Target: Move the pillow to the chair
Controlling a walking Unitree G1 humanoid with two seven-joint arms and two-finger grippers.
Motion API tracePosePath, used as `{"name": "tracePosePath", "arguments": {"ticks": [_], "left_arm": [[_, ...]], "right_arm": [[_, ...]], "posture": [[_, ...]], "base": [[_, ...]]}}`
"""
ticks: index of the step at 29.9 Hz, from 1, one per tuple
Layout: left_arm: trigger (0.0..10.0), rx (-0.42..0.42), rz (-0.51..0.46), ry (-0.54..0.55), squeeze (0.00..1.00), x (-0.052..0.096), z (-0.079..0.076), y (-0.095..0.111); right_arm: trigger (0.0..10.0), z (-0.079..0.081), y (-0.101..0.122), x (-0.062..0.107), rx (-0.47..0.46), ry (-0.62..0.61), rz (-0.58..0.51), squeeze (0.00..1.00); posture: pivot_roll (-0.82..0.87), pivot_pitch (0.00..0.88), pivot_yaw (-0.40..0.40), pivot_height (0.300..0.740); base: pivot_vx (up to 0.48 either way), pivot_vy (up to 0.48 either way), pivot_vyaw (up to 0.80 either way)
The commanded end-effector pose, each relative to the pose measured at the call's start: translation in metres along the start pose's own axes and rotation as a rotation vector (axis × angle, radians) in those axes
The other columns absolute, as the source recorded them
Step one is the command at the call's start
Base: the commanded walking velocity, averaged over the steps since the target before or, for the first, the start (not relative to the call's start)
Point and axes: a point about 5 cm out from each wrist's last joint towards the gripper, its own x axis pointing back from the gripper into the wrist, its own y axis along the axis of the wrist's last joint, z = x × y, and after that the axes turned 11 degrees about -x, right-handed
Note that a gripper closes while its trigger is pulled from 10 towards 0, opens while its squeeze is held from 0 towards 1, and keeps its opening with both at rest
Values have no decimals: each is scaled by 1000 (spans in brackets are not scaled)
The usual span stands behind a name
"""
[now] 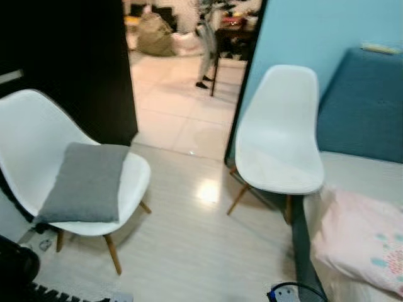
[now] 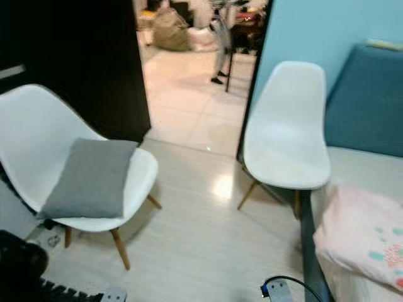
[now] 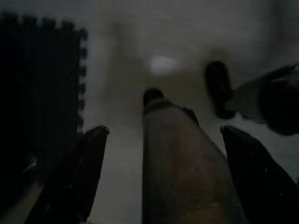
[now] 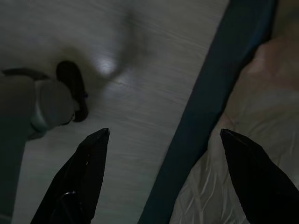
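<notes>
A grey pillow [image 1: 85,182] lies flat on the seat of a white shell chair [image 1: 25,132] at the left. A second white chair [image 1: 277,138] stands bare at the right, beside the bed. A pale pink pillow [image 1: 362,236] with a small print rests on the bed's near corner. My left gripper [image 3: 164,128] hangs open over the floor beside my leg, nothing between its fingers. My right gripper [image 4: 164,132] also hangs open, above the floor by the dark bed frame [image 4: 215,107] and the pink bedding [image 4: 252,107].
A blue headboard [image 1: 365,107] and the white mattress [image 1: 359,173] fill the right side. A dark wall [image 1: 69,50] stands behind the left chair. An open doorway [image 1: 182,107] leads to a tiled room. A black foam mat [image 3: 37,84] lies at my left. A cable and plug [image 1: 286,292] sit on my right wrist.
</notes>
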Motion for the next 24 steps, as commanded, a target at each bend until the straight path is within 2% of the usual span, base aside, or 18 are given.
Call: {"name": "tracePosePath", "arguments": {"ticks": [1,10,24], "left_arm": [[10000,-28,40,0,0,2,-1,-12],[10000,-52,61,-5,0,3,-6,-19],[10000,-74,46,21,0,2,-4,-12]], "right_arm": [[10000,3,-1,0,20,12,3,0],[10000,4,-4,0,49,20,12,0],[10000,8,-2,0,113,38,13,0]], "posture": [[64,0,-59,740],[62,0,-64,740],[68,0,-76,740]], "base": [[0,0,-756],[0,0,-756],[0,0,-756]]}}
